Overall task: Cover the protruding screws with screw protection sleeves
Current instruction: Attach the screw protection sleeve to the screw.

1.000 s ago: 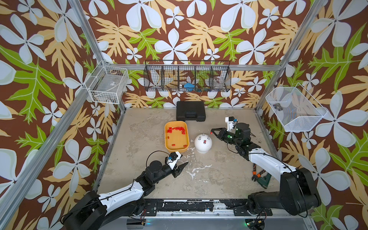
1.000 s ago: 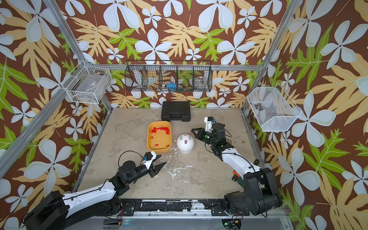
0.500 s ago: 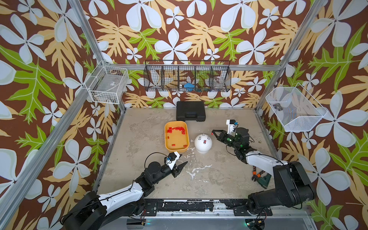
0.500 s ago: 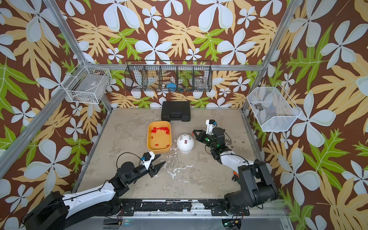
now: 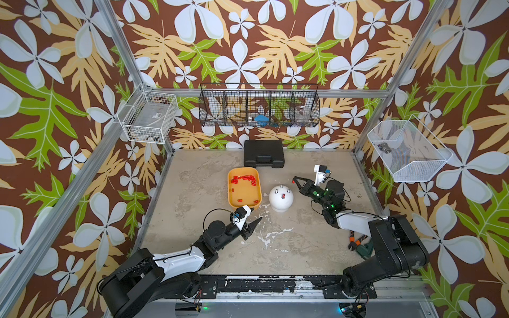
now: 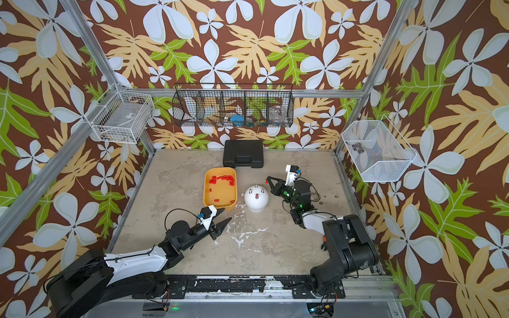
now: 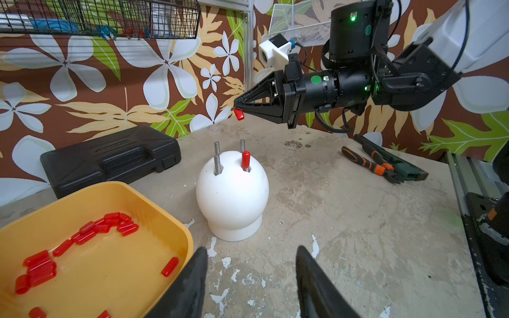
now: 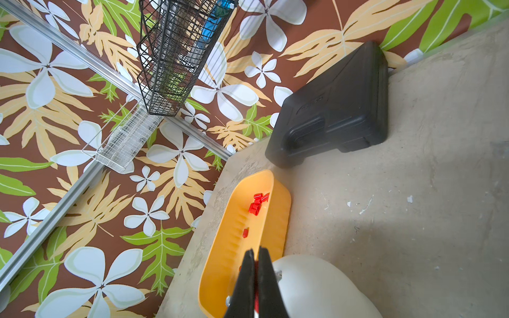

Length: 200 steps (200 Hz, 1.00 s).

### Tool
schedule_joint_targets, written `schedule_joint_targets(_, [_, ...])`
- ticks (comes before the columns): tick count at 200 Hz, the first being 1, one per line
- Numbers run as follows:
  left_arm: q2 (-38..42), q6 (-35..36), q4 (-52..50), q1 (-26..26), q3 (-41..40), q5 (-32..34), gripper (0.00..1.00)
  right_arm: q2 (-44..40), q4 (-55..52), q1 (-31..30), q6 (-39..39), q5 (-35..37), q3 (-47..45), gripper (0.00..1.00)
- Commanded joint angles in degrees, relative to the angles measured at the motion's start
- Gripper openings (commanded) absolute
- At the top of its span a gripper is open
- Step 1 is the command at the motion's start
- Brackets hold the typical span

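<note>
The white dome (image 5: 281,202) (image 7: 232,192) stands mid-table. Three of its protruding screws (image 7: 217,165) are bare; one wears a red sleeve (image 7: 245,159) (image 5: 283,195). My right gripper (image 5: 294,181) (image 6: 267,181) (image 8: 256,250) hovers just right of and above the dome, shut on one of the screw protection sleeves (image 7: 238,113), which hangs from its tip. Several more sleeves (image 5: 245,179) (image 7: 104,228) (image 8: 257,203) lie in the yellow tray (image 5: 230,192) (image 7: 165,212), left of the dome. My left gripper (image 5: 256,215) (image 6: 226,215) (image 7: 251,249) is open and empty, well above the table in front of the tray and dome.
A black case (image 5: 264,157) (image 7: 110,159) lies behind the tray at the back wall. Pliers (image 5: 356,243) (image 7: 371,165) lie by the right arm's base. Wire baskets (image 5: 259,108) hang on the walls.
The right arm has folded its elbow back and its wrist has sunk a little, while the tip with the sleeve stays beside the dome. The left arm has barely moved.
</note>
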<state>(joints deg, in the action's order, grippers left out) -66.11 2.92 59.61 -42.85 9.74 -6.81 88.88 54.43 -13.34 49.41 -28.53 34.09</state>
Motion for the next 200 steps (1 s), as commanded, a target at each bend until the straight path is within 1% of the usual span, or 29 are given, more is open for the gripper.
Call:
schedule_joint_targets(1, [0.01, -0.46, 2.81, 0.13, 0.37, -0.93, 0.53, 0.49, 2.8, -0.34, -2.17, -0.41, -0.14, 0.0])
schedule_joint_targets(51, [0.45, -0.61, 2.47, 0.07, 0.28, -1.15, 0.53, 2.96, 3.09, -1.93, -4.6, -1.17, 0.58, 0.0])
schedule_joint_targets(75, [0.76, -0.63, 2.46, 0.13, 0.19, -1.25, 0.53, 2.44, 2.49, -3.24, -6.1, 0.59, -0.12, 0.0])
schedule_joint_targets(113, [1.15, -0.63, 1.93, 0.05, 0.19, -1.52, 0.53, 3.01, 2.9, -3.27, -6.56, 1.1, -0.59, 0.0])
schedule_joint_targets(140, [0.98, -0.72, 1.95, 0.05, 0.24, -1.8, 0.53, 1.75, 1.23, -3.27, -8.18, 2.93, -0.87, 0.0])
schedule_joint_targets(200, [0.44, -0.72, 1.84, 0.07, 0.55, -2.31, 0.53, 2.09, 1.2, -3.28, -8.58, 3.23, -0.95, 0.0])
